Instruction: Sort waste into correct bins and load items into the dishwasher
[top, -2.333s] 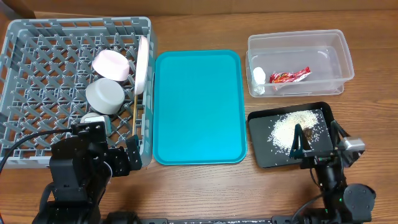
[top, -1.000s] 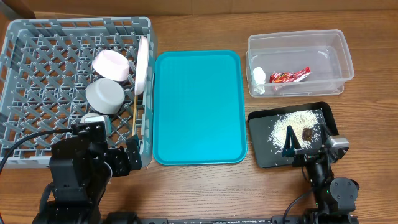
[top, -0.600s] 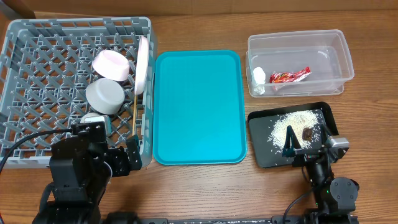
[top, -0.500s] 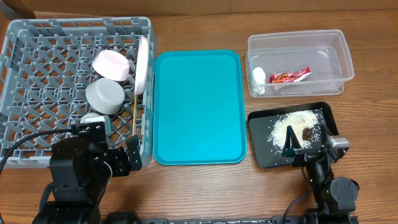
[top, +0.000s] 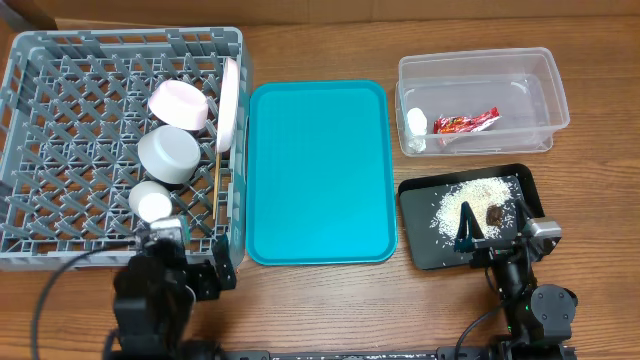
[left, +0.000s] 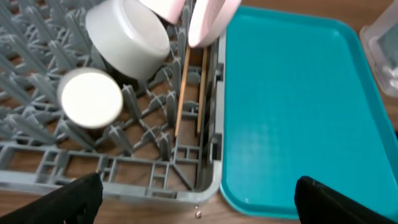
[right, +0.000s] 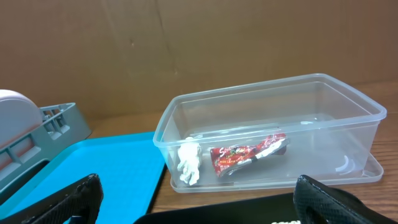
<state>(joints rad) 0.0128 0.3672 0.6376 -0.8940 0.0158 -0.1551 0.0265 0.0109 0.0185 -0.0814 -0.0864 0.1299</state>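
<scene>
The grey dish rack holds the upright white plate, pink dish, grey-white bowl, white cup and chopsticks. The clear tub holds the red wrapper and white scrap. The black tray holds rice and a brown lump. My left gripper is open and empty at the rack's front corner. My right gripper is open and empty over the black tray's front edge. The left wrist view shows the cup, bowl and chopsticks.
The flat teal tray lies between the rack and the bins. In the right wrist view the tub, wrapper and scrap sit ahead, with the teal tray to the left. The table's front edge is close behind both arms.
My left arm has moved down toward the table, uncovering the white cup in the rack. My right gripper shifted left early on, uncovering the brown lump, and has held still since.
</scene>
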